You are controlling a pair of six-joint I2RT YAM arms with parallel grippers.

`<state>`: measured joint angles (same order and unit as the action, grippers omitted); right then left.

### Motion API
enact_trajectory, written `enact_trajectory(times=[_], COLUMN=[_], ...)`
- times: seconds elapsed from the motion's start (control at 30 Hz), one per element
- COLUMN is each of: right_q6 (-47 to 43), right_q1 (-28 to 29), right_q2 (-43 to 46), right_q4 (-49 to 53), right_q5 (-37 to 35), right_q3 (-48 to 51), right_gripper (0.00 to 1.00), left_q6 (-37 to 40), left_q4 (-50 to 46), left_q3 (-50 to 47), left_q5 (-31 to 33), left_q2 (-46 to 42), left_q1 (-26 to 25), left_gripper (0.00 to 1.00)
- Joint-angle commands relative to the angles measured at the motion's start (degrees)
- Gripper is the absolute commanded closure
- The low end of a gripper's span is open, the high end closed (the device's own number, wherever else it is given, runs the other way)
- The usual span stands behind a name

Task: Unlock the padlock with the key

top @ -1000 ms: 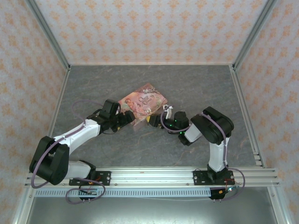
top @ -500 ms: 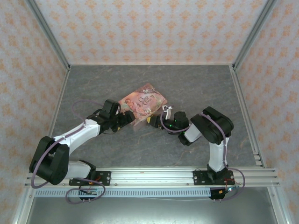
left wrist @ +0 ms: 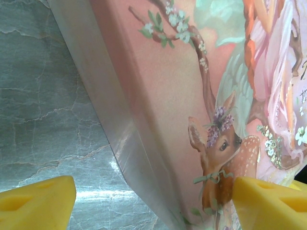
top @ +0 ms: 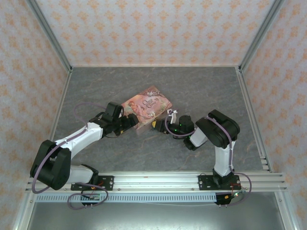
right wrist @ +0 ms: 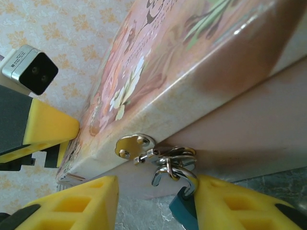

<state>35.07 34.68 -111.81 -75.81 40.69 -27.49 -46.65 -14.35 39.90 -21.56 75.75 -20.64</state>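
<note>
The tiny teal-blue padlock (right wrist: 184, 212) hangs at the tin's latch, its body low in the right wrist view and touching the inner side of one yellow finger (right wrist: 240, 206). Its metal shackle (right wrist: 175, 175) hooks through small rings under the round hasp plate (right wrist: 134, 143), and one shackle end looks free. My right gripper (right wrist: 158, 201) (top: 157, 123) is closing around the lock. No key is visible. My left gripper (left wrist: 153, 201) (top: 130, 120) is open across the corner of the pink illustrated tin (top: 146, 105), one finger (left wrist: 268, 203) over the lid.
The tin (left wrist: 192, 96) lies tilted on the grey marbled table (top: 158, 81). Patterned walls enclose the table on three sides. The left gripper's camera and yellow finger (right wrist: 45, 127) show at the tin's far edge in the right wrist view.
The right wrist has shifted very slightly at the tin's latch side. The left arm and the tin have not visibly moved.
</note>
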Motion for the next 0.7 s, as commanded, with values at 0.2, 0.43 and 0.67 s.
enact_trajectory(times=[0.2,0.43,0.67], right_q6=[-1.0,-1.4,-1.6], right_q1=[0.4,0.3,0.2], right_q2=[2.4,2.2,2.1], right_q4=[-3.7,-2.1,-1.6], right_q5=[1.7,1.3,1.0], right_q3=[0.2,0.1,0.3], right_gripper=[0.63,0.7,0.77], left_q6=[-0.2,-0.1,0.0], left_q4=[-4.5,-4.6,-4.8], left_q3=[-1.0,-0.7,-0.7], left_q5=[2.4,2.3,2.4], left_q2=[0.3,0.5,0.4], left_q1=[-0.4,-0.5,-0.5], left_gripper=[0.15,0.15,0.15])
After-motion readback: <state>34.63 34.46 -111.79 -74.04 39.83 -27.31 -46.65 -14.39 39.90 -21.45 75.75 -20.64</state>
